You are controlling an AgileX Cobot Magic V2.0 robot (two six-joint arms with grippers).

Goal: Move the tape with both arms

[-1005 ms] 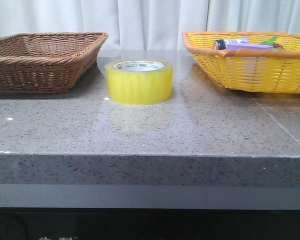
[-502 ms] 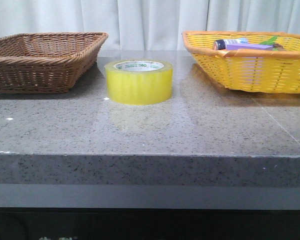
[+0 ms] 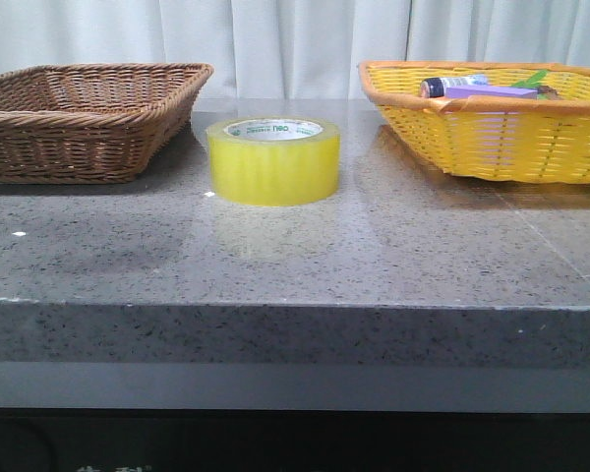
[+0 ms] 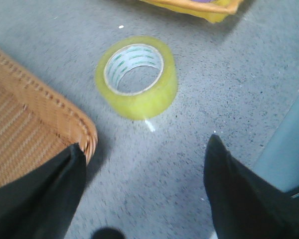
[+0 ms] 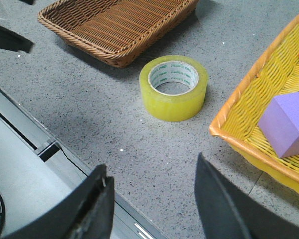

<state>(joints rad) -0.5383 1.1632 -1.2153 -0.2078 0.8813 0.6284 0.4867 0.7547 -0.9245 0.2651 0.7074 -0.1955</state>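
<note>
The tape (image 3: 273,160), a wide yellow roll with a white core printed in green, lies flat on the grey stone table (image 3: 295,256) between two baskets. The left wrist view shows the tape (image 4: 137,77) ahead of my open left gripper (image 4: 144,144), which hovers over bare table beside the brown basket's corner. From the right wrist the tape (image 5: 173,87) also lies well ahead of my open right gripper (image 5: 152,169), which hangs above the table's front edge. Nothing sits between either pair of fingers. Neither arm appears in the front view.
A brown wicker basket (image 3: 84,118) stands at the back left. At the back right, a yellow basket (image 3: 492,123) holds a purple block (image 5: 289,122) and other small items. The table's front edge (image 3: 295,307) drops off toward me.
A faint shadow has appeared on the table in front and left of the tape. The tape and baskets have not moved.
</note>
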